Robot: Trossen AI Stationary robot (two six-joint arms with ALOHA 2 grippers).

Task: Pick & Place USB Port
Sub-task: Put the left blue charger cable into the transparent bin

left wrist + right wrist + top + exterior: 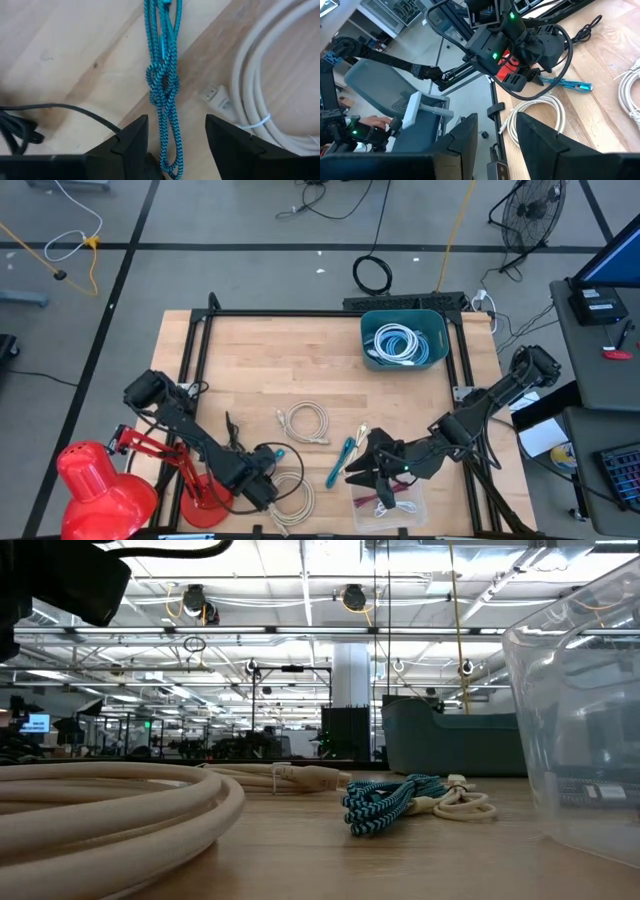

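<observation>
arms: two, dark matte black, slim jointed links
left gripper (175,140): two black angular, wedge-shaped fingers (131,141)
right gripper (496,137): same black wedge-shaped fingers
left wrist housing (492,42): boxy, black, green lit dots
cabling: black loop over the left wrist housing

— Where's the teal braided USB cable (163,85)?
— Flat on the counter (75,60), folded into a long bundle and knotted at its middle.
— And against the left hand (176,131)?
— One looped end lies between its spread fingers (131,140); the rest runs straight ahead of them.
</observation>
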